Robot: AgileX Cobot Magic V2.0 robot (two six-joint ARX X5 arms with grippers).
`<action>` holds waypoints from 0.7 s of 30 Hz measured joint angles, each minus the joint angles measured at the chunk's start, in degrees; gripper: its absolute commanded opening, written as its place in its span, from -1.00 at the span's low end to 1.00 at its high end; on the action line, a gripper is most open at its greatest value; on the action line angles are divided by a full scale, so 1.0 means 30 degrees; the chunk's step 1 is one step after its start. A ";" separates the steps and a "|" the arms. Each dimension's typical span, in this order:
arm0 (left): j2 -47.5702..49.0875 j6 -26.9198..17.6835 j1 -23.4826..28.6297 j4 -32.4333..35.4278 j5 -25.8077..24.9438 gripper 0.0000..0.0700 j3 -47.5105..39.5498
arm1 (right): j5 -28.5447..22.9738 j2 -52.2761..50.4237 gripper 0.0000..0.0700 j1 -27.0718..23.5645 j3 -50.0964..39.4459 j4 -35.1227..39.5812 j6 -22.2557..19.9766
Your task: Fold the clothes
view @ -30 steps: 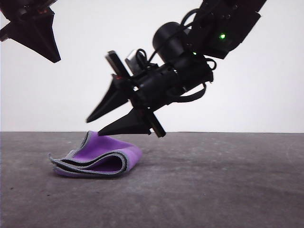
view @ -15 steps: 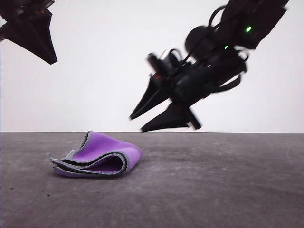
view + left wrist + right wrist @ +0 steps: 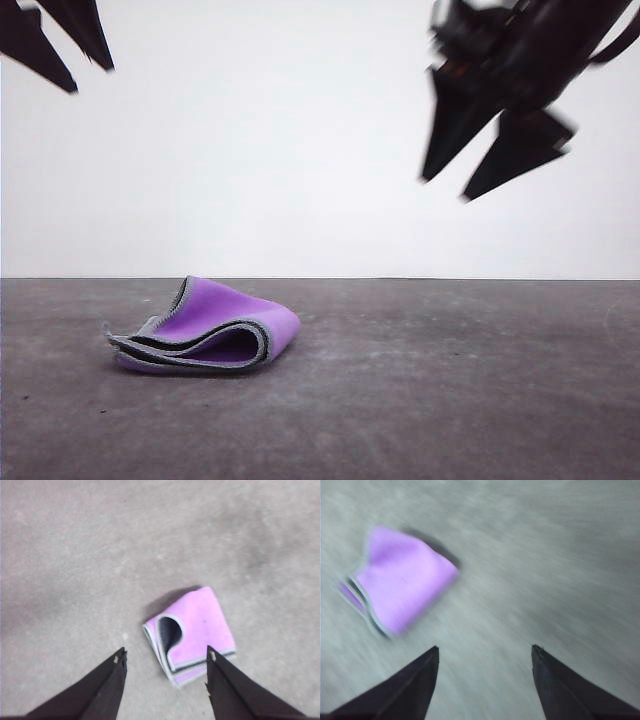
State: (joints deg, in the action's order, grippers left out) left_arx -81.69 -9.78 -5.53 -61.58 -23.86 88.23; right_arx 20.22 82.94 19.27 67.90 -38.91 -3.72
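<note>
the cloth (image 3: pixel 205 337) lies on the grey table (image 3: pixel 450 390), a bit to the left of the middle in the front view. it is folded over into a small soft bundle. the top is bright purple, and dark grey layers with a pale grey stitched edge peek out at its open side, which faces left and toward the camera. the fold is loose, so one layer curls up and leaves a little gap. in the left wrist view the cloth (image 3: pixel 192 634) shows as a purple square with a dark curl at one corner. in the right wrist view the cloth (image 3: pixel 402 582) is blurry. nothing touches it. the left gripper (image 3: pixel 70 60) hangs high in the top left corner, well above the cloth, with its two black fingers spread apart and nothing between them. the right gripper (image 3: pixel 445 190) hangs high on the right side, well apart from the cloth, blurry, with its fingers also spread wide and holding nothing. behind the table is a plain white wall (image 3: pixel 280 150).
</note>
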 measured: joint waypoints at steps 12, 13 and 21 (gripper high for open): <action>0.2805 -0.0051 -0.0005 0.0029 0.0002 -0.13 -0.2822 | -0.3784 -0.6812 0.07 -0.1003 -0.0047 -0.3468 -0.1122; 0.3056 -0.0051 -0.0005 0.0124 0.0002 -0.13 -0.3286 | -0.3813 -0.7232 0.07 -0.1079 -0.0132 -0.3652 -0.1132; 0.5568 0.0111 0.0010 0.1620 0.0002 -0.13 -0.7319 | -0.4053 -1.1262 0.01 -0.1440 -0.5115 -0.2403 -0.0715</action>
State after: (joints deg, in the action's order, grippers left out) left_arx -64.99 -9.45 -5.50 -56.72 -23.86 66.27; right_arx 8.06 49.15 14.95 52.55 -46.12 -5.86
